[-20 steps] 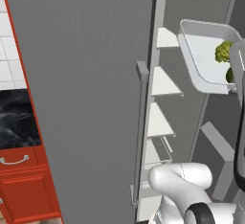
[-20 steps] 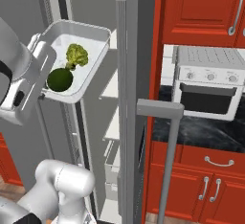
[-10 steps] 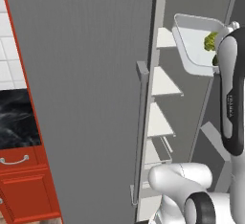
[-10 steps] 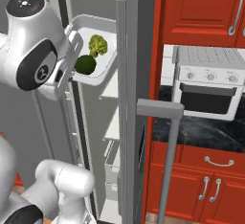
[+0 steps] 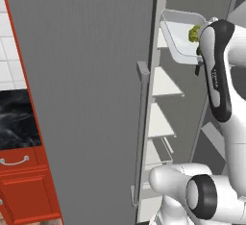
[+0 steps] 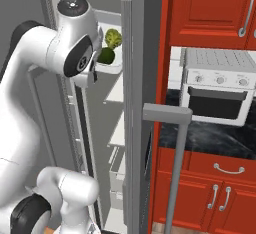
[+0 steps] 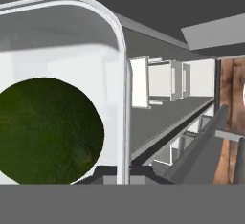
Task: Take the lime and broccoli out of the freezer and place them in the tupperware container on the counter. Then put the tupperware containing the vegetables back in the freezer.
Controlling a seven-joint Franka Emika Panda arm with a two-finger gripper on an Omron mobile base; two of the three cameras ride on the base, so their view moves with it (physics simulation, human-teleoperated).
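Grey freezer [image 5: 86, 99] door open, pale tray [image 5: 175, 39] high among its white shelves, gripper [image 7: 123, 171] clamped on the tray rim, lime [image 7: 48, 131] inside at ten o'clock of the fingertips, broccoli [image 6: 113, 38] beside it.

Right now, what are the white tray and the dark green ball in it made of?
The shallow pale white tray with rounded corners looks like smooth, slightly glossy plastic: its thin rim catches light. The small round dark-green ball looks like a lime, with matte, faintly mottled skin. It is a rendered scene, so these are guesses.
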